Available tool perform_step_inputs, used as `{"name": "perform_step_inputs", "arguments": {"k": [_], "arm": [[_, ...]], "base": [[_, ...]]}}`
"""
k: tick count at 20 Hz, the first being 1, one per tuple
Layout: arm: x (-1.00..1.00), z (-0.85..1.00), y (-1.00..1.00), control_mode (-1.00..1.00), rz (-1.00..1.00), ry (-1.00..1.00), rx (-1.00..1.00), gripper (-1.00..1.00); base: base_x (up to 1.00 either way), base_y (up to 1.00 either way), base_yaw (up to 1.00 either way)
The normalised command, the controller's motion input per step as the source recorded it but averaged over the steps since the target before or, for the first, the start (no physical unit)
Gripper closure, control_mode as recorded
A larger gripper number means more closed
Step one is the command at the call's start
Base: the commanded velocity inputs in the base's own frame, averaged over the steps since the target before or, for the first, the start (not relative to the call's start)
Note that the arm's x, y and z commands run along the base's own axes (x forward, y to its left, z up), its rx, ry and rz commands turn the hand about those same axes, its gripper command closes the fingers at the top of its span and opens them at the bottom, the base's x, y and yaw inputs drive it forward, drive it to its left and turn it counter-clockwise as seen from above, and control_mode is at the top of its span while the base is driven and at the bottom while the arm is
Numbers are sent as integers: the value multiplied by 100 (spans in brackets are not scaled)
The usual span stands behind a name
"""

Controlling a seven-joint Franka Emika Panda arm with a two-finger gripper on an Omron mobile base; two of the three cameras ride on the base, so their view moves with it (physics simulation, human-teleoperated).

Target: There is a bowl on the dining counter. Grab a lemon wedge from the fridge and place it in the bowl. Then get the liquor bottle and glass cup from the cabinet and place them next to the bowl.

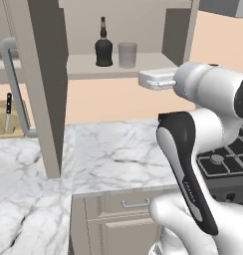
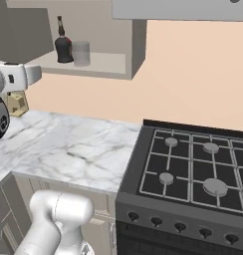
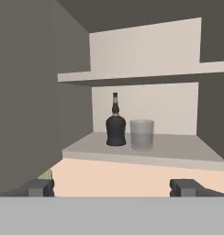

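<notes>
A: In your left base view, what is on the shelf?

B: You have the cabinet [image 1: 118,64] open, its door [image 1: 41,84] swung out at the left. The liquor bottle [image 1: 103,47] stands upright on the lower shelf, and the glass cup [image 1: 127,55] stands just beside it on its right. Below lies the marble worktop [image 1: 118,154], with a knife block [image 1: 6,117] far left and the stove [image 1: 228,162] at the right. Your arm's white hand points toward the shelf from the right.

A: And the right base view?

B: You see the same pair at upper left: liquor bottle [image 2: 63,47] on the left, glass cup [image 2: 81,53] close on its right, both on the cabinet [image 2: 93,62] shelf. The stove [image 2: 190,169] sits near right, the marble worktop [image 2: 63,144] to its left.

A: The hand view?

B: Your gripper [image 3: 114,188] has its fingertips [image 3: 38,187] spread wide, holding nothing. Ahead, well apart from them, the liquor bottle [image 3: 115,126] and glass cup [image 3: 142,134] stand side by side, with a second shelf [image 3: 146,73] above.
</notes>
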Motion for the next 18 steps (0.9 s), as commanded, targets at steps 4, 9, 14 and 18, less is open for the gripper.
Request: {"name": "perform_step_inputs", "arguments": {"k": [4,9,14,18], "arm": [[13,0,0,-100,0,0,0,-100],[54,12,6,-100,0,0,0,-100],[70,29,17,-100,0,0,0,-100],[74,23,27,-100,0,0,0,-100]], "base": [[0,0,0],[0,0,0],[0,0,0],[0,0,0]]}}
